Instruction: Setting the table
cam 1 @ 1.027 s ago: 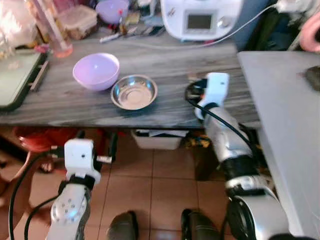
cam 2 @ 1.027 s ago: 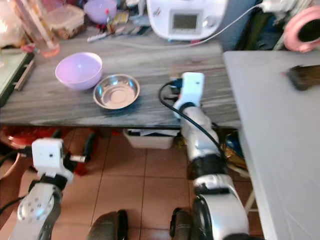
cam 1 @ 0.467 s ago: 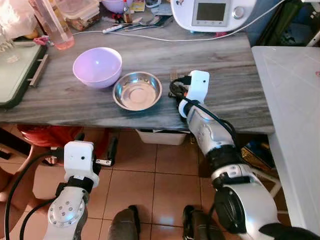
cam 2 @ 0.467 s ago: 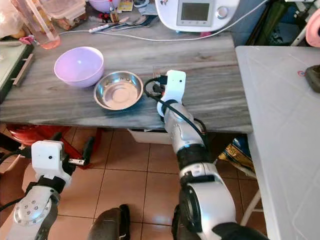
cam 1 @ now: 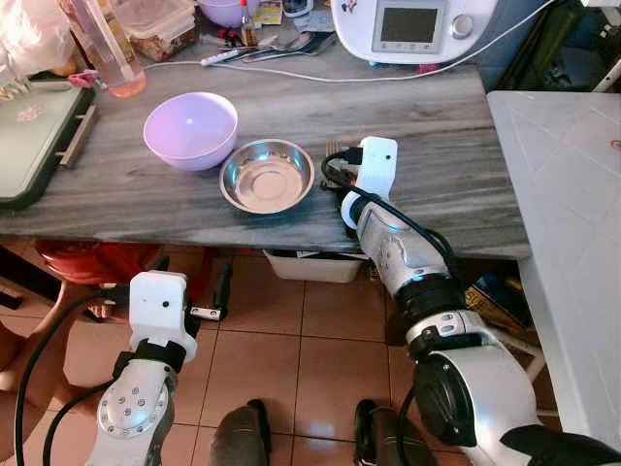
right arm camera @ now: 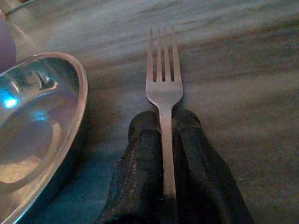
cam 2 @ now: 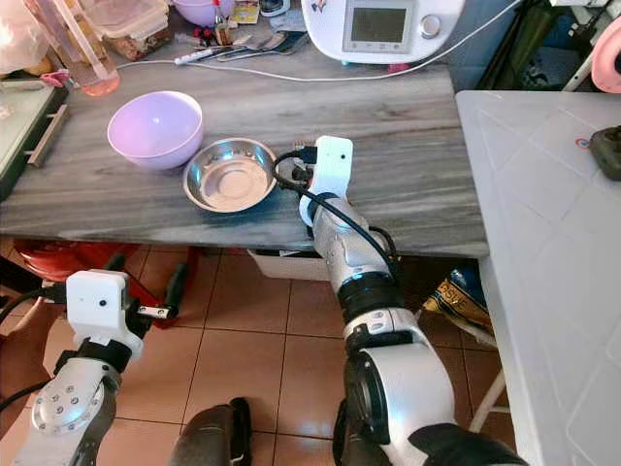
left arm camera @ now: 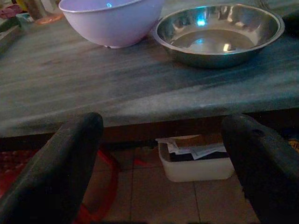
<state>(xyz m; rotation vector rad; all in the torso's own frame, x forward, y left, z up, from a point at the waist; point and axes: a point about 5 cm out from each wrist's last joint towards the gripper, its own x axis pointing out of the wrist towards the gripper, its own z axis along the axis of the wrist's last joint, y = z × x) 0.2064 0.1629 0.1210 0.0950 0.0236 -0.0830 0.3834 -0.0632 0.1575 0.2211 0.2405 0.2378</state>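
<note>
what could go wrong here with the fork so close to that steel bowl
The right gripper is shut on the fork beside the steel bowl. A small drift sideways might knock the tines against the rim and shove the bowl into the purple bowl. The grip is on the thin handle alone, so the fork may twist on release and land crooked.

Grey wood-grain table [cam 1: 446, 184]: purple bowl [cam 1: 190, 128] beside steel bowl [cam 1: 266, 176], fork [right arm camera: 162, 84] just beside steel bowl, white appliance [cam 1: 406, 27] at back, tray [cam 1: 34, 146] at left.
</note>
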